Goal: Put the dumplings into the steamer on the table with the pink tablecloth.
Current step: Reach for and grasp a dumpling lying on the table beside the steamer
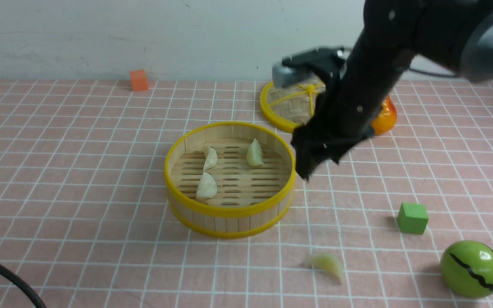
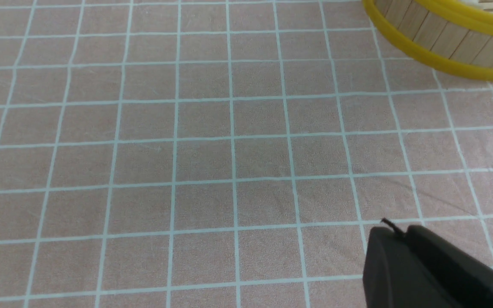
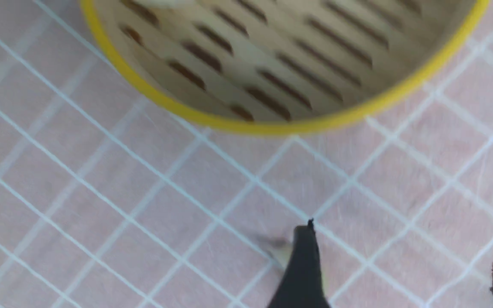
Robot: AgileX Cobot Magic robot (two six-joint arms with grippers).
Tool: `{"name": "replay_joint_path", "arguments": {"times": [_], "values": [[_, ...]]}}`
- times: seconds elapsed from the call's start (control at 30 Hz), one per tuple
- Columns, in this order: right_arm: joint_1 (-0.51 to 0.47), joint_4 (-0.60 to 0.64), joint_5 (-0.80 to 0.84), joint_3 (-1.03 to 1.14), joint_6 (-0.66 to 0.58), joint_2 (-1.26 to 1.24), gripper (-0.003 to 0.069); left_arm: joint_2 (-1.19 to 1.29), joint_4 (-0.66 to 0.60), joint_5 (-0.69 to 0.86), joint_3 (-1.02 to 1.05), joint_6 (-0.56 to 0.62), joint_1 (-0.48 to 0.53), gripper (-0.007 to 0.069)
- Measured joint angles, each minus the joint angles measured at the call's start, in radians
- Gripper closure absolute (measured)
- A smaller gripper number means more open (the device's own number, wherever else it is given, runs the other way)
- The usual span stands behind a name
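The steamer stands mid-table on the pink tablecloth. Three dumplings lie on its slat floor: two cream-white ones and a pale green one. Another pale green dumpling lies on the cloth near the front, right of the steamer. My right gripper hangs open and empty above the cloth just right of the steamer's rim. In the right wrist view that loose dumpling peeks out beside one finger. My left gripper is shut and empty over bare cloth, with the steamer's wall off to one side.
The flat woven lid lies behind the right arm, with an orange fruit beside it. An orange cube sits at the back left. A green cube and a green melon-like ball sit at the front right.
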Motion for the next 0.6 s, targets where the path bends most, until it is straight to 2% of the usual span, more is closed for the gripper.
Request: {"name": "replay_joint_path", "arguments": {"times": [0.17, 0.33, 0.57, 0.6], "values": [[0.007, -0.023, -0.029, 0.202, 0.019, 0.011, 0.0148, 0.000, -0.015, -0.023, 0.000, 0.000, 0.000, 0.0587], [0.016, 0.002, -0.175, 0.334, 0.023, 0.011, 0.0197, 0.000, -0.018, -0.041, 0.000, 0.000, 0.000, 0.0587], [0.043, 0.017, -0.238, 0.382, -0.027, 0.024, 0.0254, 0.000, -0.020, -0.040, 0.000, 0.000, 0.000, 0.0586], [0.047, 0.011, -0.238, 0.383, -0.039, 0.035, 0.0280, 0.000, -0.020, -0.036, 0.000, 0.000, 0.000, 0.0586]]}}
